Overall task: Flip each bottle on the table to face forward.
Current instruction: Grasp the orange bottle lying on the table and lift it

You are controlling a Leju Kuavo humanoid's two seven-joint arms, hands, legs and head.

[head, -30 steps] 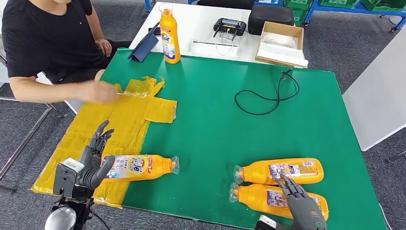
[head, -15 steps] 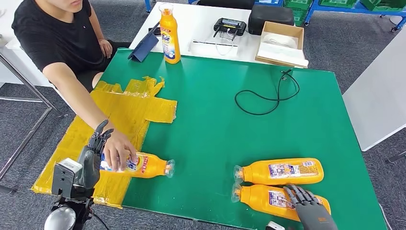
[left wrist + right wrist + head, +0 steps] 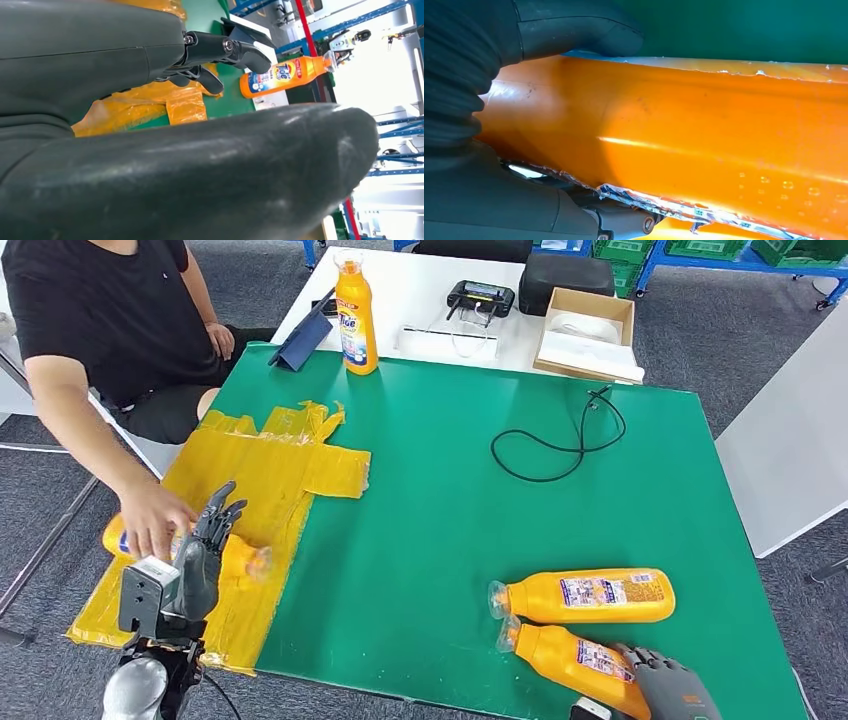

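Head view: green table (image 3: 450, 510) with a yellow taped sheet (image 3: 250, 490) over its left edge. Two orange bottles lie on their sides near the front right corner, caps toward the left: the far bottle (image 3: 585, 597) lies flat with its small-print label up, and the near bottle (image 3: 575, 665) sits just beside it, tilted, with the right hand (image 3: 670, 687) wrapped over its base end, fingers curled on it. A third orange bottle (image 3: 225, 558) lies on the yellow sheet at the left; a person's hand (image 3: 152, 520) is on its base end and the left hand (image 3: 205, 550) stands in front of it with fingers up and spread, holding nothing. A fourth bottle (image 3: 355, 315) stands upright at the far edge, Tide label facing the camera. A black cable (image 3: 560, 440) loops on the green top; a cardboard box (image 3: 588, 330) and a black device (image 3: 478, 295) sit on the white table behind. Left wrist view: thick grey thumb across the frame, dark fingers (image 3: 225, 50) extended and apart, nothing in them; the upright Tide bottle (image 3: 280, 75) and yellow sheet beyond. Right wrist view: the near bottle's orange body (image 3: 699, 140) close up, thumb (image 3: 579, 35) pressed on one side and fingers on the other, clamped on it, green table behind.
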